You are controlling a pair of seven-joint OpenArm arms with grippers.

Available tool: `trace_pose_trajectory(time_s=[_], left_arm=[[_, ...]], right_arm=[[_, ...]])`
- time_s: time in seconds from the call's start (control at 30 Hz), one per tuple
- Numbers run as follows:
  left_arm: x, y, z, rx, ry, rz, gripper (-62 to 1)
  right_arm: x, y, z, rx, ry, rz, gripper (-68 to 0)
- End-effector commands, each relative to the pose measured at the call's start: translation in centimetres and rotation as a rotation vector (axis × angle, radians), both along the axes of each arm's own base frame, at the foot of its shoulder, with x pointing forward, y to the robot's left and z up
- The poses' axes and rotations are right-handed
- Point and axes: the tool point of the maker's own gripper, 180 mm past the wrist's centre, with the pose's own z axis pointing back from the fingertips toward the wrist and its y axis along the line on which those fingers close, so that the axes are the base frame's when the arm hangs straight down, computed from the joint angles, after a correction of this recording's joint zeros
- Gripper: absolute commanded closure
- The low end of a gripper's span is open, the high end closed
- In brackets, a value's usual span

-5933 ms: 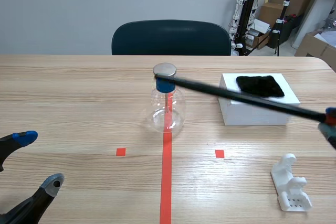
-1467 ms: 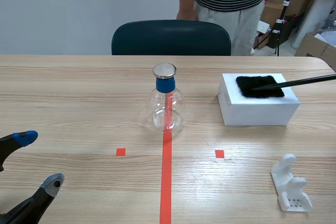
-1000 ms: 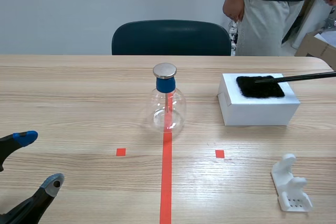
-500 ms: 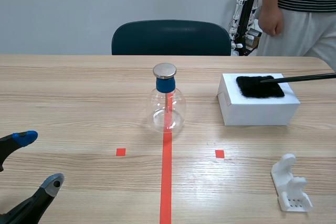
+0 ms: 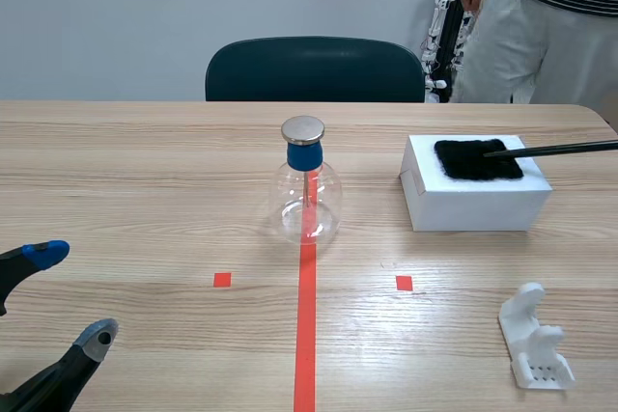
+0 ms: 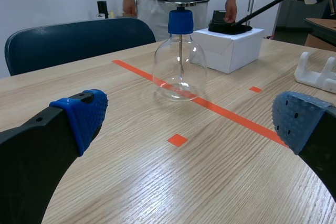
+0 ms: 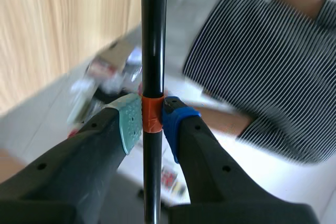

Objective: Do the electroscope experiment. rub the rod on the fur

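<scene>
Scene view: rod, thin and black, comes in from over the tabletop's right edge. Long axis runs crosswise, right to left, close to level. Tip points left and touches the right part of the fur.

Left wrist view: same rod seen slanting, tip down on the fur, held end raised.

Right wrist view: right gripper clamped on the rod at an orange band, a grey-green pad on one side and a blue pad on the other. Rod runs straight ahead between the fingers.

Fur: black patch, flat on top of a white box near the tabletop's right edge, toward the far side.

Electroscope: clear round flask, blue neck, metal disc on top, upright at mid-tabletop on the orange-red tape line, well apart from the box.

White plastic holder near the near right corner.

Left gripper low at the near left corner, jaws wide, nothing between them. Its own view shows blue pads far apart over bare wood.

Table: light wood grain, tape line and two small squares.

Room: pale plain wall; dark teal chair behind the far edge; a person in a striped shirt and light trousers standing beyond the far right corner.
</scene>
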Motion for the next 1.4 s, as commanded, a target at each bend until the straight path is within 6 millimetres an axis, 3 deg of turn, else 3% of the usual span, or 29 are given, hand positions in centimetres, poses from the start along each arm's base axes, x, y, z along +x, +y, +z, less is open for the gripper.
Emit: trace_pose_trajectory(time_s=[0.0,0.23,0.3,0.53,0.83,1.13,1.27,1.37], left_arm=[[0.0,0.5,0.9,-0.014,-0.03,0.002,-62.3],[0.0,0.5,0.9,-0.014,-0.03,0.002,-62.3],[0.0,0.5,0.9,-0.014,-0.03,0.002,-62.3],[0.0,0.5,0.9,-0.014,-0.03,0.002,-62.3],[0.0,0.5,0.9,-0.014,-0.03,0.002,-62.3],[0.0,0.5,0.9,-0.014,-0.03,0.002,-62.3],[0.0,0.5,0.9,-0.014,-0.03,0.002,-62.3],[0.0,0.5,0.9,-0.014,-0.03,0.002,-62.3]], right_arm=[[0.8,-0.1,1.6,-0.019,-0.031,0.022,-5.3],[0.5,3.3,0.6,0.058,0.024,0.194,-5.3],[0.5,3.2,0.6,0.056,0.022,0.19,-5.3],[0.8,-0.1,1.7,-0.022,-0.033,0.025,-5.3],[0.6,3.7,0.7,0.062,0.016,0.21,-5.3],[0.8,-0.5,1.8,-0.03,-0.037,0.004,-5.3],[0.8,0.8,1.4,-0.004,-0.015,0.068,-4.7],[0.8,2.0,1.0,0.006,0.005,0.126,0.4]])
